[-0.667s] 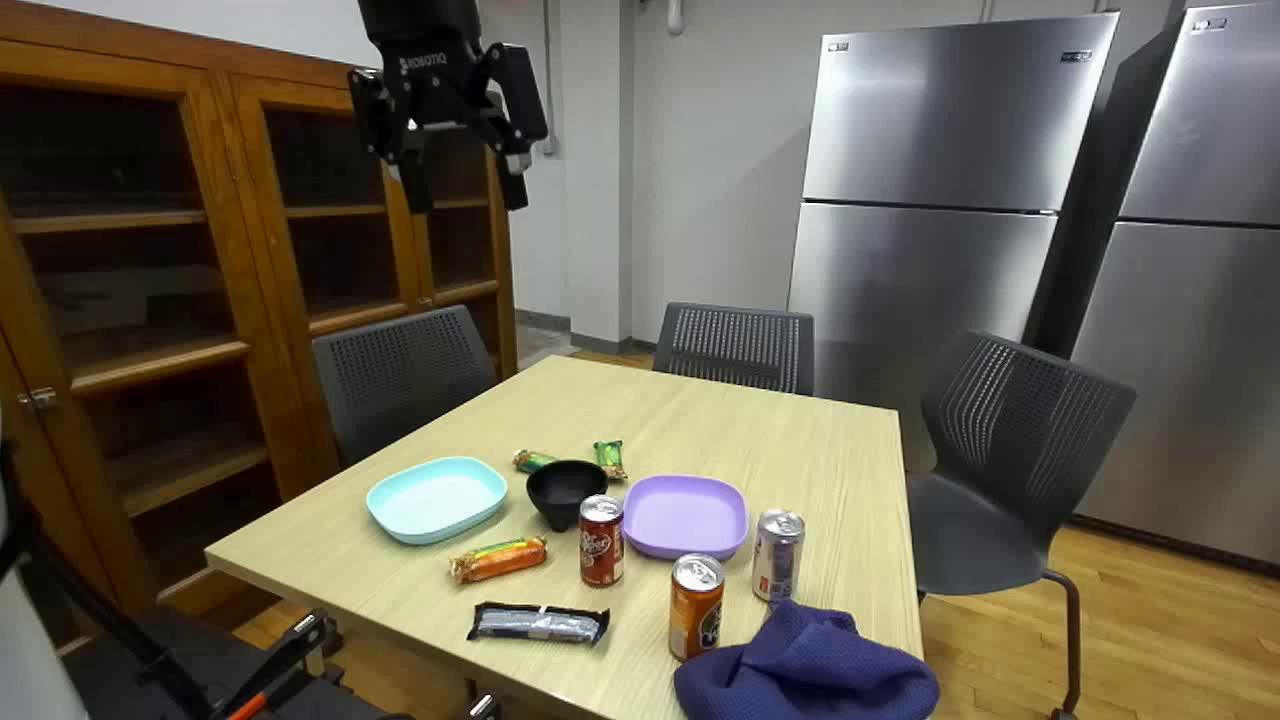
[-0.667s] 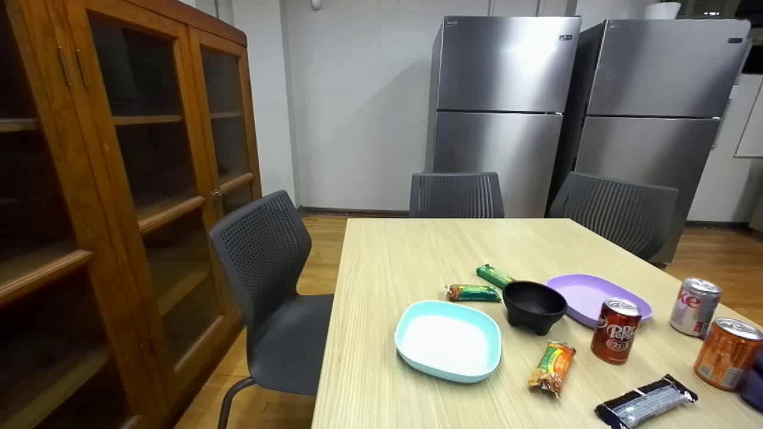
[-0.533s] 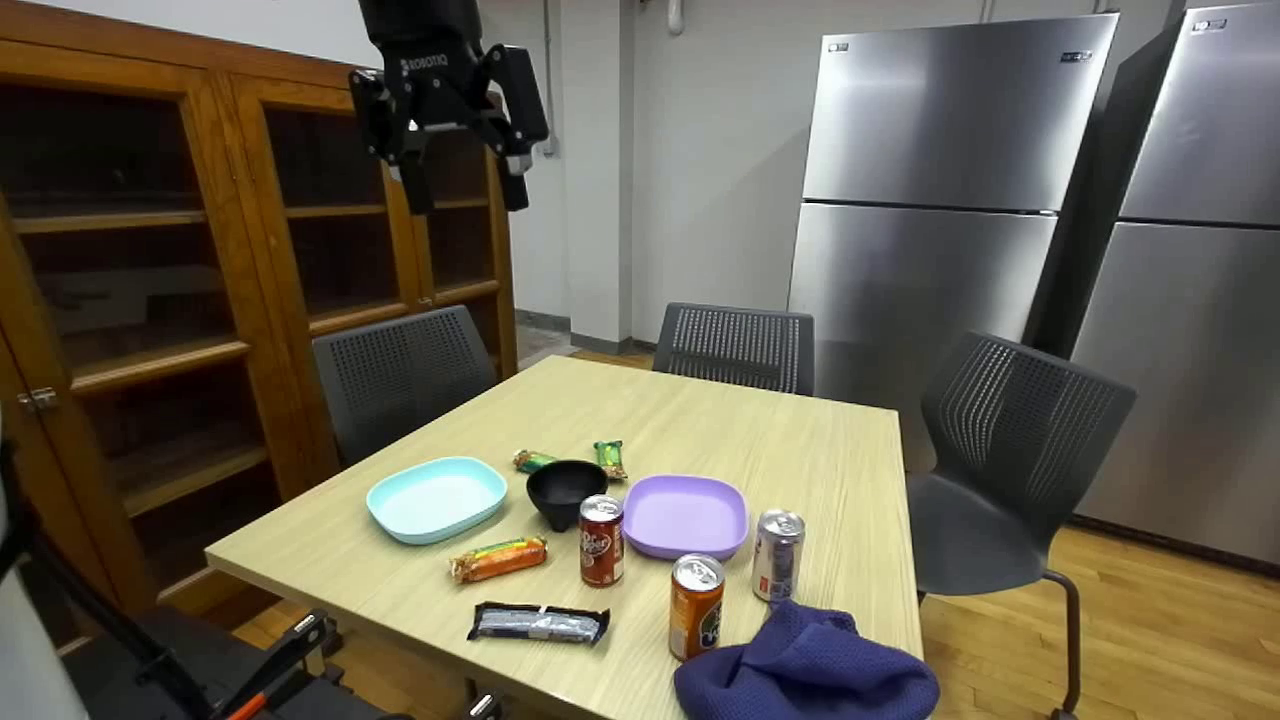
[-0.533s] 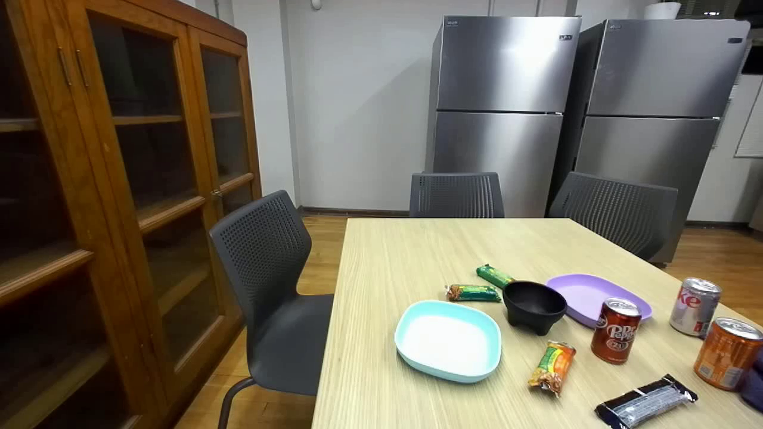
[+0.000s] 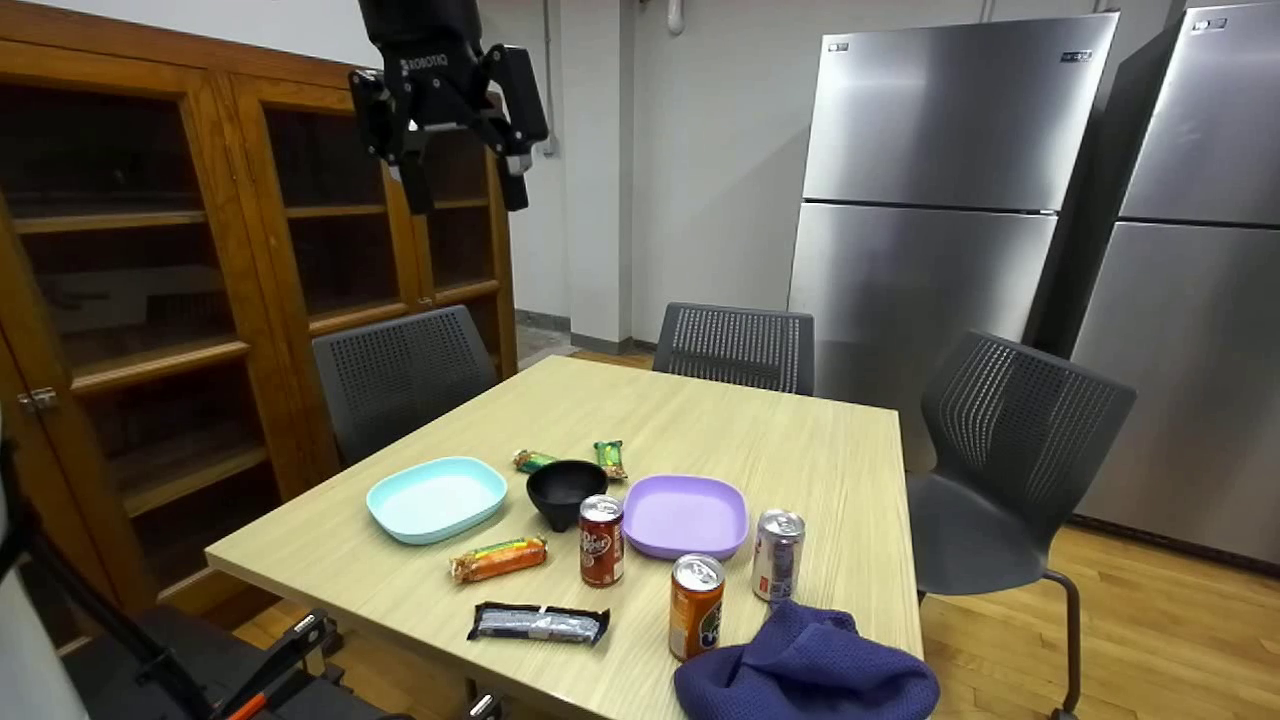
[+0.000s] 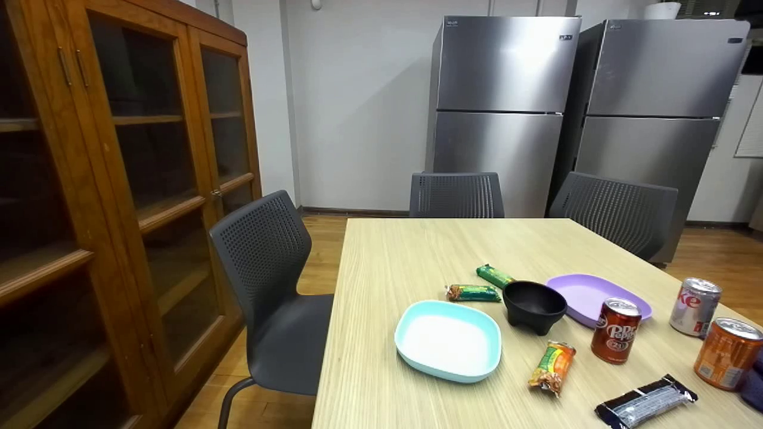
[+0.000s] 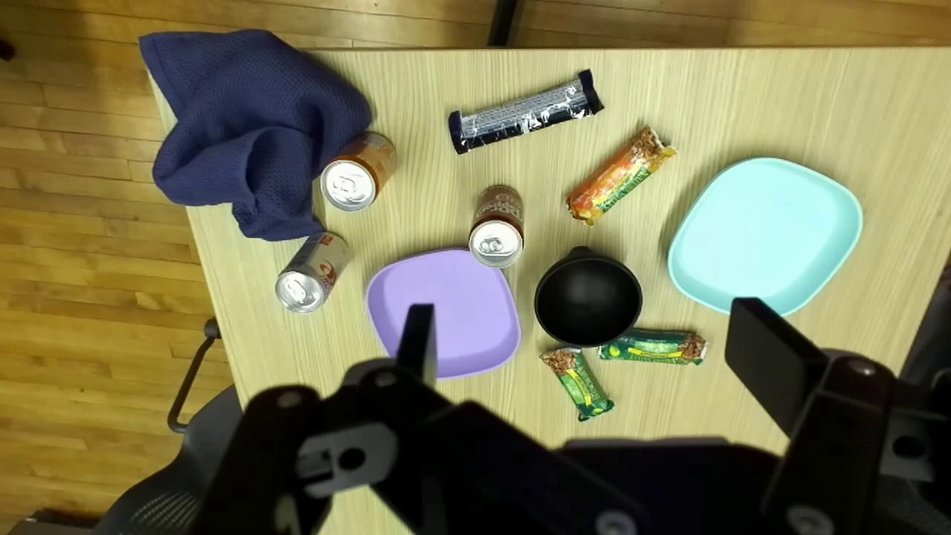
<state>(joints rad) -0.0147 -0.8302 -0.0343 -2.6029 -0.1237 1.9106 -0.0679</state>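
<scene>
Black bowl (image 7: 587, 301): upright on the pale wooden table (image 5: 720, 430), between the turquoise plate (image 7: 765, 230) and the purple plate (image 7: 464, 308).
Robotiq gripper (image 5: 467, 195): hangs in the air well above the bowl, jaws spread wide apart.
Green-wrapped bars (image 7: 654, 347): two, just beside the bowl; contact with it cannot be told.
Orange-wrapped bar (image 7: 620, 177): lies between the turquoise plate and the Dr Pepper can (image 7: 496, 227), which stands just beside the purple plate.
Black-and-silver bar (image 7: 526, 113): flat, near a table edge.
Orange can (image 7: 362, 171): upright, just beside the crumpled navy cloth (image 7: 260, 126); the silver can (image 7: 316, 269) stands near both.
Surroundings: three dark grey chairs (image 5: 1030, 430) at the table, with a wooden cabinet (image 6: 170, 213) and two steel refrigerators (image 5: 940, 250) beyond.
</scene>
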